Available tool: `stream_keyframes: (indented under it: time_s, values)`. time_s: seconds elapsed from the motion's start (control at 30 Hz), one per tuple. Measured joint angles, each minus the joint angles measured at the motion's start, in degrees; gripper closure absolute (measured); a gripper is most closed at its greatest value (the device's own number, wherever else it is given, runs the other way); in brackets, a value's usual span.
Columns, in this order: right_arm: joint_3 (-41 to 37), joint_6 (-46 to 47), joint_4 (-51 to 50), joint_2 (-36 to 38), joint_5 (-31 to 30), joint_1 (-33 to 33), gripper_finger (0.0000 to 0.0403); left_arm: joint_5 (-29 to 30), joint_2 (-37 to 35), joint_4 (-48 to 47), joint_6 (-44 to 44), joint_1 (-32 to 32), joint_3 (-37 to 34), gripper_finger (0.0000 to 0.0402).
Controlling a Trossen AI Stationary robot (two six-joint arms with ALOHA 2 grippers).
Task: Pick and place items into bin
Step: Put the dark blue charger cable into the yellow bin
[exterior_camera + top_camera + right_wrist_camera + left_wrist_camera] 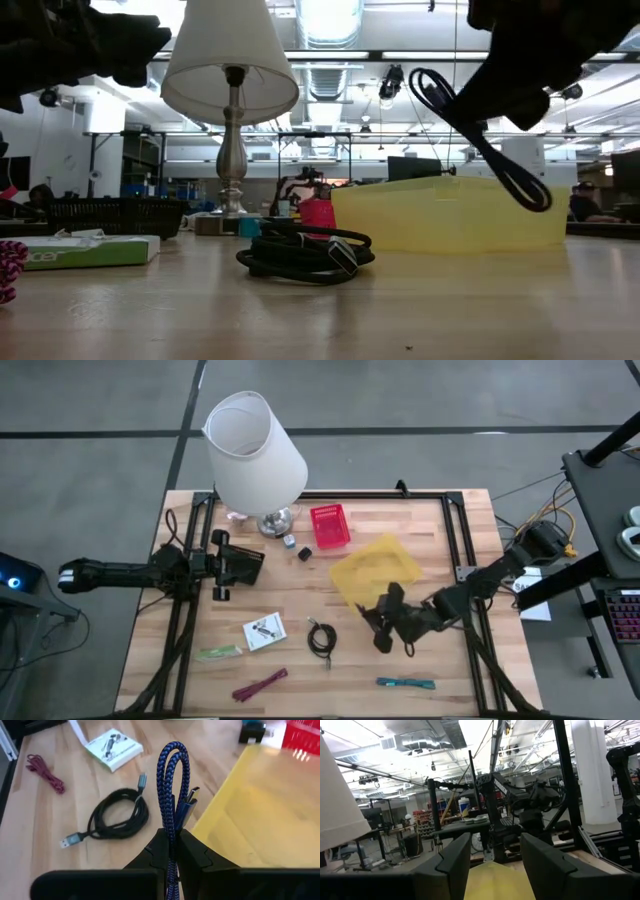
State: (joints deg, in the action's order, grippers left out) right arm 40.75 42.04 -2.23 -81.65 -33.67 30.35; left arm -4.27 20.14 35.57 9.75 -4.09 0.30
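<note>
My right gripper (171,847) is shut on a folded blue braided cable (174,780) and hovers at the yellow bin's (375,568) near edge, above the table. A black coiled cable (321,638) lies flat on the wood, close to that gripper. The white card packet (264,631), green strip (220,653), maroon tie (260,683) and teal tie (405,682) lie along the near side. A tiny dark cube (303,553) sits by the lamp base. My left gripper (228,565) waits open at the table's left, pointing toward the bin. My right gripper pinches the blue cable's folded bundle (171,827) between its two fingers, several strands together. The looped end (175,750) and a plug (190,797) stick out past the fingertips. The cable is lifted clear, and its other loop (520,185) hangs slanting below the gripper.
A big white lamp (255,450) stands at the far left of the table. A red basket (330,526) sits beside the bin's far corner. Black frame rails (470,560) run along the table's sides. Bare wood lies between the left gripper and the bin.
</note>
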Motion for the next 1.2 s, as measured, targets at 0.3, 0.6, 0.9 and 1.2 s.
stream_keyframes:
  time_s: [0.3,0.6,0.9,1.2]
  values:
    - [0.0,-16.24,10.58,0.12,-2.96,-1.97,0.039,0.0,-0.01,-0.02,0.0,0.0,0.01,0.0245]
    - [-0.11,-28.61,18.54,0.15,-9.94,-6.99,0.039,0.0,0.02,-0.02,0.0,0.0,0.0,0.0245]
    - [-0.15,-28.76,21.05,0.04,-11.31,-18.28,0.039,0.0,0.07,-0.02,0.03,0.0,0.0,0.0245]
    - [-0.17,-28.54,27.84,0.02,-2.45,-30.88,0.039,0.01,-0.02,-0.01,0.03,0.0,0.01,0.0245]
